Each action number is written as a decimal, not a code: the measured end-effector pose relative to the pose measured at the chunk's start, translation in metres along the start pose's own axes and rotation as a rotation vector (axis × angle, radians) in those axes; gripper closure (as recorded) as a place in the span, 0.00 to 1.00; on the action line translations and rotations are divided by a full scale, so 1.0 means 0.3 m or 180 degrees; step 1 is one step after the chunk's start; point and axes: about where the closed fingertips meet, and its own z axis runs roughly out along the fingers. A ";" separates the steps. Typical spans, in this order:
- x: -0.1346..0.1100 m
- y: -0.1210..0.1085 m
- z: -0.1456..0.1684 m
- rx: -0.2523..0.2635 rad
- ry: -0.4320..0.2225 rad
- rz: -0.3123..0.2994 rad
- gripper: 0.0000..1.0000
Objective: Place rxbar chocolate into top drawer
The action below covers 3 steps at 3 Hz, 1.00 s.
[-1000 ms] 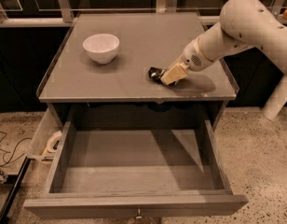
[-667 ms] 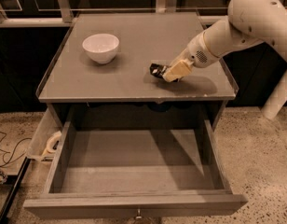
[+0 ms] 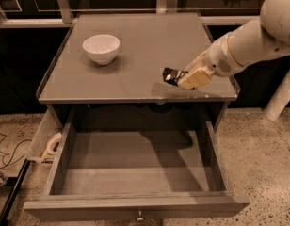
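Grey wood makes up the open drawer (image 3: 135,204), which is drawn out nearest. Behind it, over the right front of the cabinet top (image 3: 135,74), the black snack bar (image 3: 169,75) is held clamped in the gripper (image 3: 185,79), just off the surface. Farther back, a white bowl (image 3: 101,48) is set. If the bar were released before the front edge is passed, it would likely be left on the top.
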 end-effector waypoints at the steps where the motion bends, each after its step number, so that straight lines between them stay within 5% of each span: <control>1: 0.136 0.070 0.011 0.0092 0.0064 0.0077 1.00; 3: 0.455 0.239 0.177 0.0210 0.0270 0.0179 1.00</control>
